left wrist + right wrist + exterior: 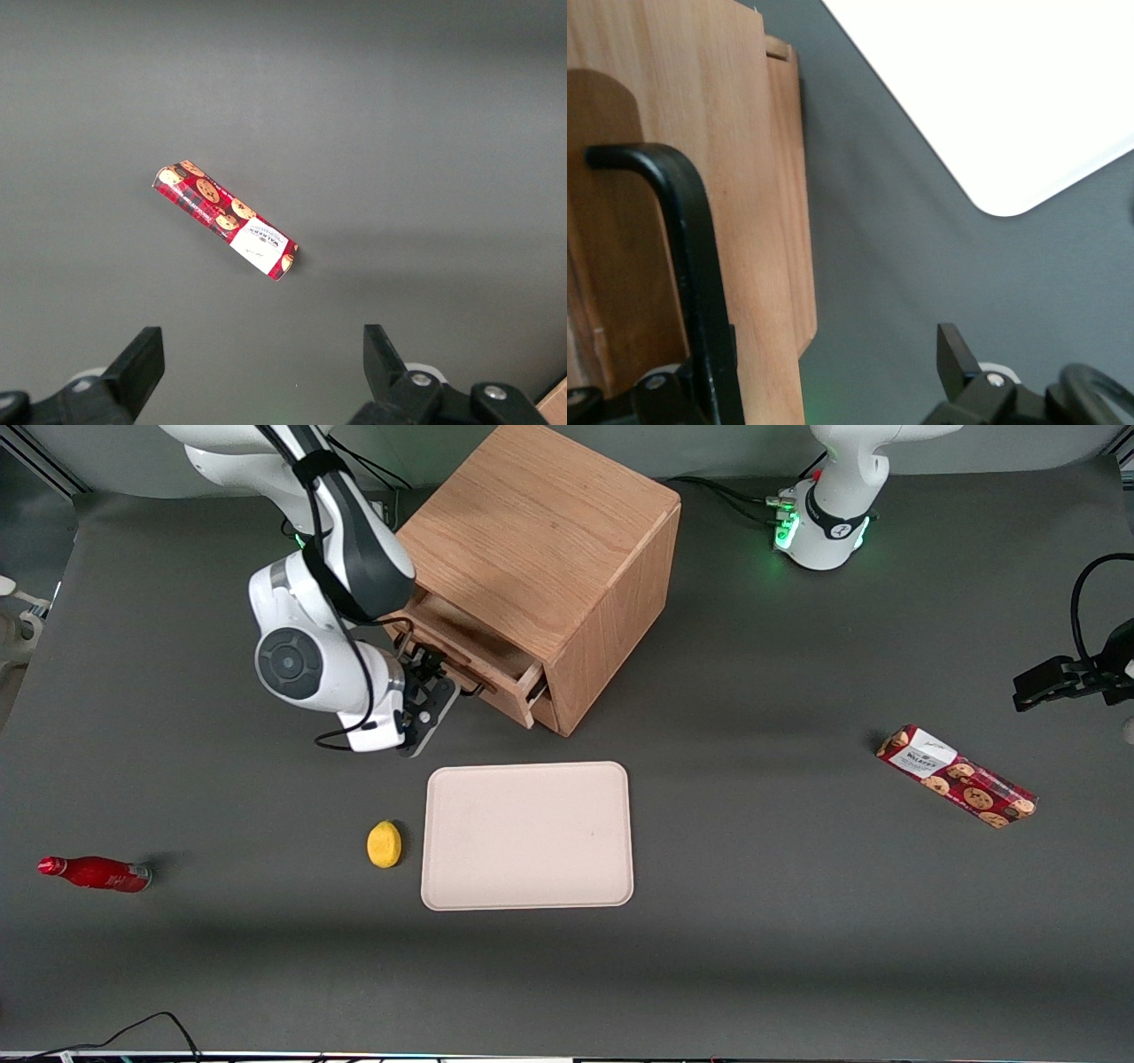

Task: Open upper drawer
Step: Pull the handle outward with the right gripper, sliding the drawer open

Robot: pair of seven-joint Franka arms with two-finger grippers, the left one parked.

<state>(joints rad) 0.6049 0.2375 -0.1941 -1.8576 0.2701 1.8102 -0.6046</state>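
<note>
Your upper drawer (474, 657) sits at the top of the oak cabinet (540, 558), which stands on the dark grey worktop (753, 921) farther from the front camera than the beige tray (528, 835). The drawer is pulled part-way out: its light oak front panel stands proud of the cabinet face, and the side wall and open cavity show above it. In the right wrist view the panel (757, 204) is flat, with straight grain, and carries a thin black metal bar handle (691, 266) with a rounded bend at its end.

Your gripper (438, 691) is at the drawer front, at the working arm's end of the handle. Its fingers are spread wide: one finger (664, 398) lies against the handle bar on the panel, the other (957, 354) stands clear over the worktop. It grips nothing.

Also on the worktop: a yellow lemon (384, 844) just beside the tray, a red bottle (96, 873) lying toward the working arm's end, and a red cookie box (957, 776) toward the parked arm's end.
</note>
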